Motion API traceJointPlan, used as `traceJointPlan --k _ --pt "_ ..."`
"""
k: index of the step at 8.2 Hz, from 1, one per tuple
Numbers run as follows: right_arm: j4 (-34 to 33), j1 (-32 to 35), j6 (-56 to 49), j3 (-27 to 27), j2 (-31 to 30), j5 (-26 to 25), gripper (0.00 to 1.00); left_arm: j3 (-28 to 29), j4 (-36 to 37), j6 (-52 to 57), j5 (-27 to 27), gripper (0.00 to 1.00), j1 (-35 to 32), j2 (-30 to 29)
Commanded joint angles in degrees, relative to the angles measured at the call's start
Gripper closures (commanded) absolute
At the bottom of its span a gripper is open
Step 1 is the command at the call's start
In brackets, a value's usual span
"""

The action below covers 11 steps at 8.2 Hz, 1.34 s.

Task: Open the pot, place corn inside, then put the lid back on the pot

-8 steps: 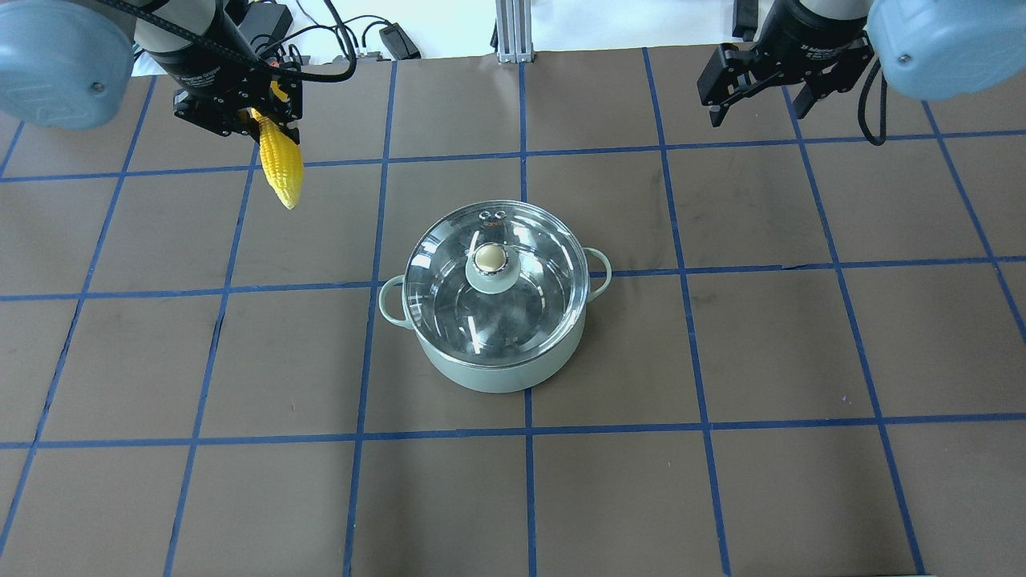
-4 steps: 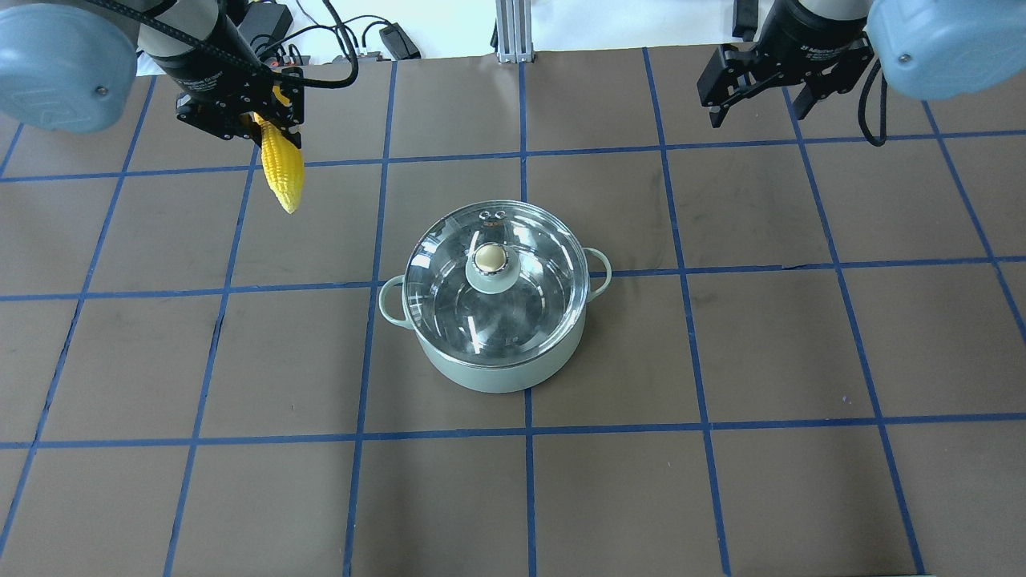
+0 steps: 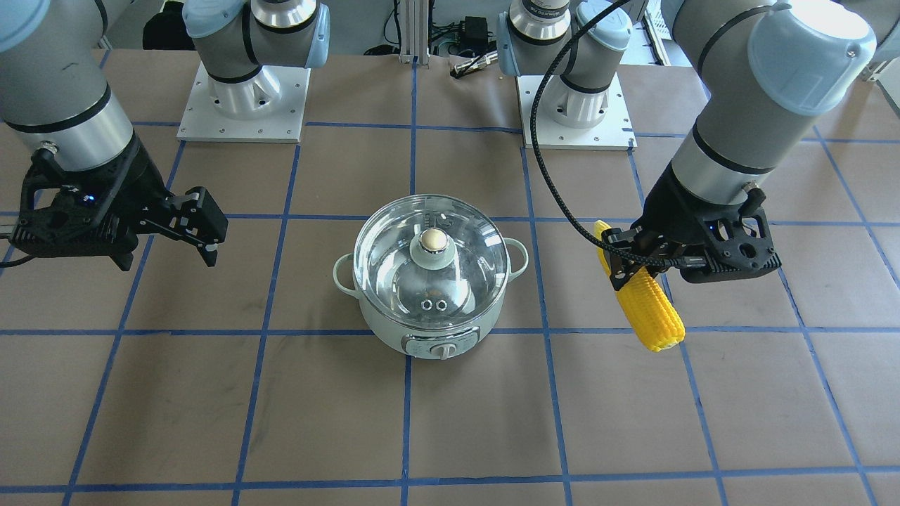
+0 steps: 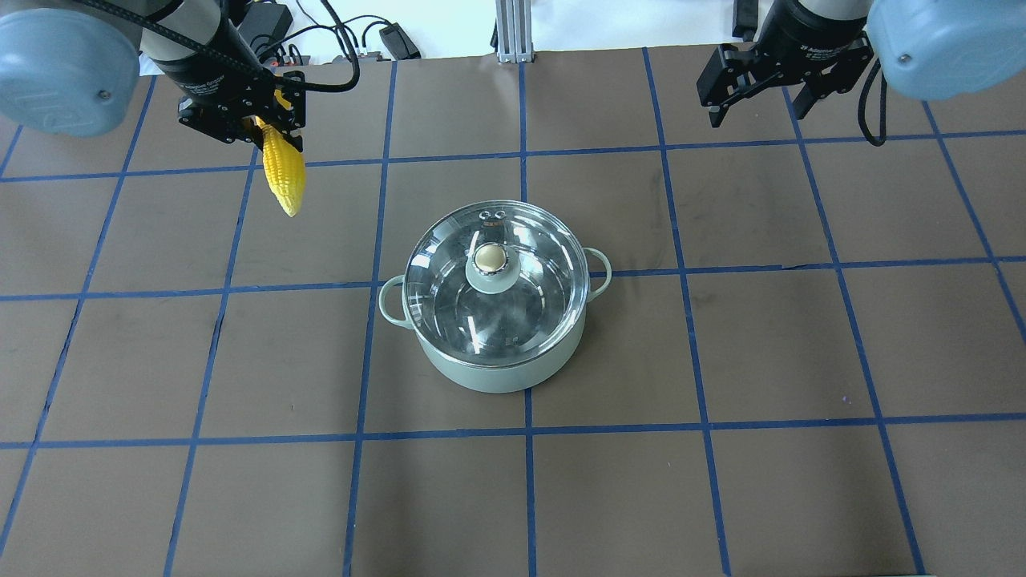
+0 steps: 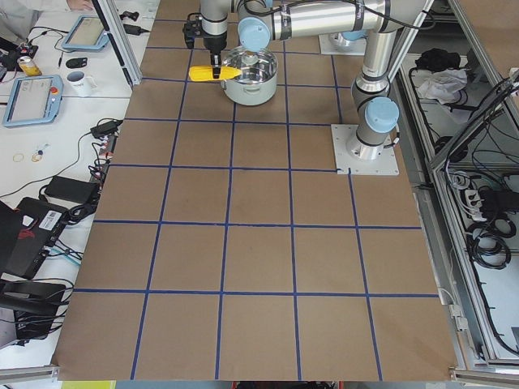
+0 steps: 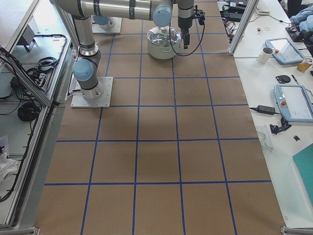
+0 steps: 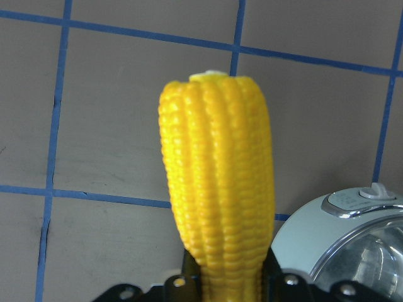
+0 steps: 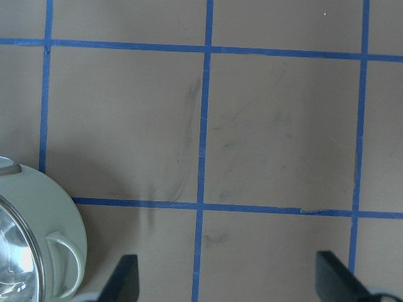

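Corn (image 4: 285, 172) hangs slanted, pinched by my left gripper (image 4: 276, 138) above table's (image 4: 721, 497) far-left squares; my right gripper (image 4: 757, 104) spread, far-right. Pot (image 4: 497, 375) sits centre, lid (image 4: 525, 320) on, well apart from both.

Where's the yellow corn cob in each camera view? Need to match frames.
Front-facing: bright yellow corn cob, right of centre.
Overhead: cob upper left.
Exterior left: cob at top, beside the pale mint-green round pot.
Exterior right: cannot make it out.
Left wrist: cob fills centre.
Right wrist: not in view.
Shared landmark: that pot, in all six views.
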Motion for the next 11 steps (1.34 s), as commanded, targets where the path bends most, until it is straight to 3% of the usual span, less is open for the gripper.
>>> traceJointPlan --k 1,11 --pt "-0.05 0.03 0.0 0.0 -0.04 0.06 0.0 -0.05 0.0 0.03 0.03 1.0 0.0 0.0" --pt "-0.5 0.12 0.7 0.0 -0.66 -0.73 0.0 -0.05 0.0 1.53 0.03 1.0 0.09 0.0"
